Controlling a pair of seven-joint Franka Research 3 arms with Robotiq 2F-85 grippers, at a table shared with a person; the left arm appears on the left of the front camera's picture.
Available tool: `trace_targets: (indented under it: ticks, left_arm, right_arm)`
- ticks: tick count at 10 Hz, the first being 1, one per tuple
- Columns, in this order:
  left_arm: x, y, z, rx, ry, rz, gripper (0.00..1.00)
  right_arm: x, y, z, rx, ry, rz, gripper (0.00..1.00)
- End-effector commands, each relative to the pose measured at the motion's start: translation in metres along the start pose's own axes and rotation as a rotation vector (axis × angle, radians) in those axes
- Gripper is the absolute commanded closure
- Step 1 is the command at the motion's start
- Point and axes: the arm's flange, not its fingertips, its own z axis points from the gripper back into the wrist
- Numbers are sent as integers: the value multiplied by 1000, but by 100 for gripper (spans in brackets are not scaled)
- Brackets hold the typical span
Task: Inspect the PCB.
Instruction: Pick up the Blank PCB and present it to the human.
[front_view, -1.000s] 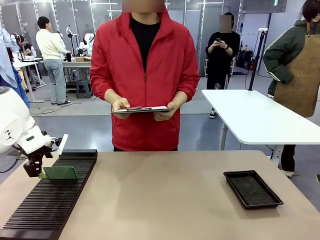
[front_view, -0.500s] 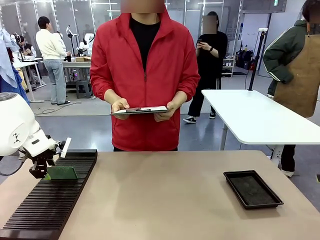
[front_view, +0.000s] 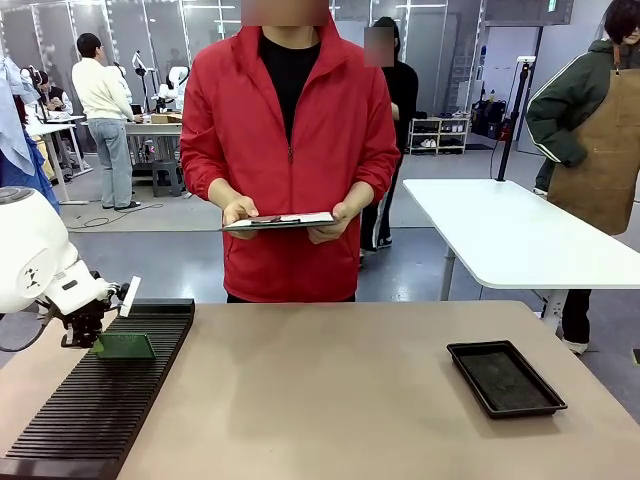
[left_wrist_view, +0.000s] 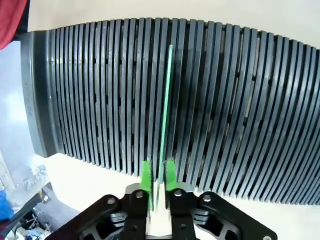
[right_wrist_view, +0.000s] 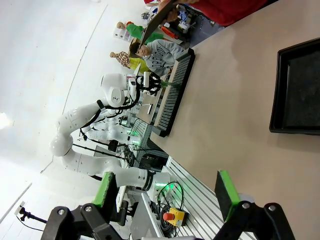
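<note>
Left gripper (left_wrist_view: 158, 172) is seen at the left edge of the desk (front_view: 330, 400), its jaws drawn nearly together on either side of the near edge of the PCB (left_wrist_view: 165, 100). In the left wrist view a thin dark sliver is left between each green pad (left_wrist_view: 146, 174) and the board, so whether the board is actually pinched cannot be told. The PCB (front_view: 125, 346) is stood upright on its long edge in one slot of a black slotted rack (left_wrist_view: 240, 100). It is seen edge-on as a thin green line from the wrist and broadside from the front. In the front view the same gripper (front_view: 84, 342) is found at the board's left end, over the rack's left rim. The rack (front_view: 100, 410) is laid along the left edge of the desk, from the near-left corner towards the far edge, and the board is set in its far half.

Right gripper (right_wrist_view: 165, 192) is held above the desk with its jaws spread wide and nothing between the pads. Beyond it a shallow black tray (right_wrist_view: 300, 90) is seen lying flat. In the front view the tray (front_view: 505, 378) is placed near the right edge of the desk, well apart from the rack.

At the far edge a person in a red jacket (front_view: 290, 150) is stood. A white-papered clipboard (front_view: 282, 219) is held level, clear of the desk, with one hand (front_view: 240, 212) at one end and the other hand (front_view: 338, 218) at the other.
</note>
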Motion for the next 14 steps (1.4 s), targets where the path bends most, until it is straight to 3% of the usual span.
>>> trace_targets:
  ticks: [1, 5, 10, 12, 14]
  left_arm:
    - [-2, 4, -1, 21, 9, -15, 100]
    - [-4, 4, 13, 5, -12, -32, 100]
    - [-21, -4, 110, 29, -175, 119, 100]
    - [-33, -9, 109, -144, -406, 397, 100]
    - [-45, -14, 85, -256, -610, 524, 100]
  right_arm:
    - [1, 1, 0, 12, -7, 11, 0]
    - [1, 1, 0, 12, -7, 11, 0]
    - [1, 1, 0, 12, -7, 11, 0]
    - [1, 1, 0, 12, -7, 11, 0]
    - [1, 1, 0, 12, -7, 11, 0]
